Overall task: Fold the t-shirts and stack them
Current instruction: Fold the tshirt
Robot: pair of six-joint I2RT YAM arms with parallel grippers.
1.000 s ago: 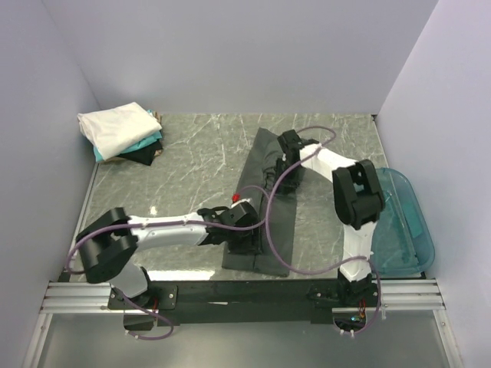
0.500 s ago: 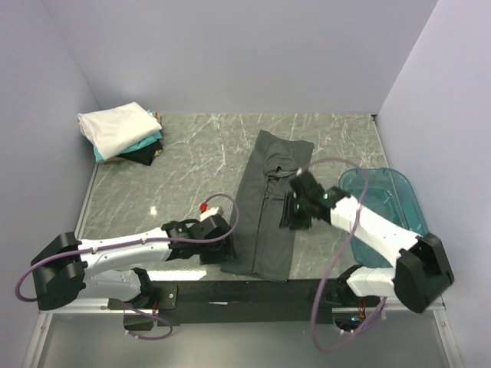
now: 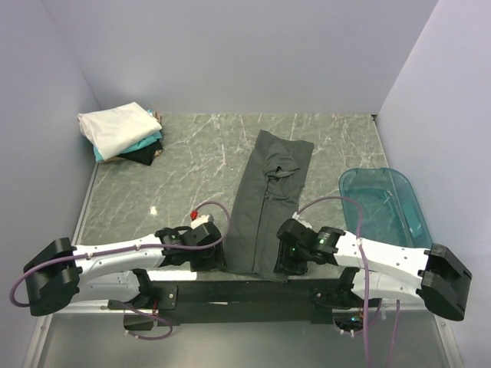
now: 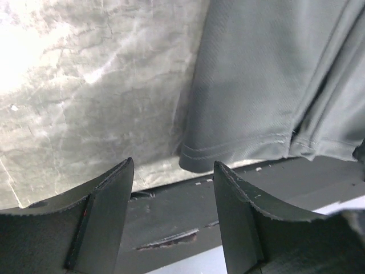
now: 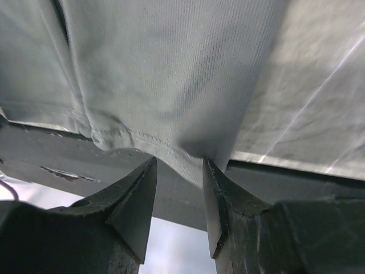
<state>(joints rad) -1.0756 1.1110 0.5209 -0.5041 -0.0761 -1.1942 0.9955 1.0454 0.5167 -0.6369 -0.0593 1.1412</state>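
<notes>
The dark charcoal-grey t-shirt [image 3: 272, 199] lies as a long narrow strip running from the far middle of the table to its near edge. My left gripper [image 3: 218, 259] is low at the strip's near left corner, open. In the left wrist view the hem corner [image 4: 197, 160] lies just beyond the left gripper [image 4: 173, 164], with nothing between the fingers. My right gripper [image 3: 286, 259] sits at the near right corner, open. The shirt's hem [image 5: 177, 154] droops over the table edge between the tips of the right gripper [image 5: 179, 164]. Folded white, teal and black t-shirts [image 3: 119, 132] are stacked at the far left.
A translucent blue plastic tub [image 3: 387, 218] stands at the right, close to my right arm. A black rail [image 3: 245, 293] runs along the table's near edge, right under both grippers. Walls close in the left, far and right sides.
My right arm has come back from the shirt's far end to its near right corner. My left arm has pulled back and down to the near left corner. The shirt strip now lies uncovered.
</notes>
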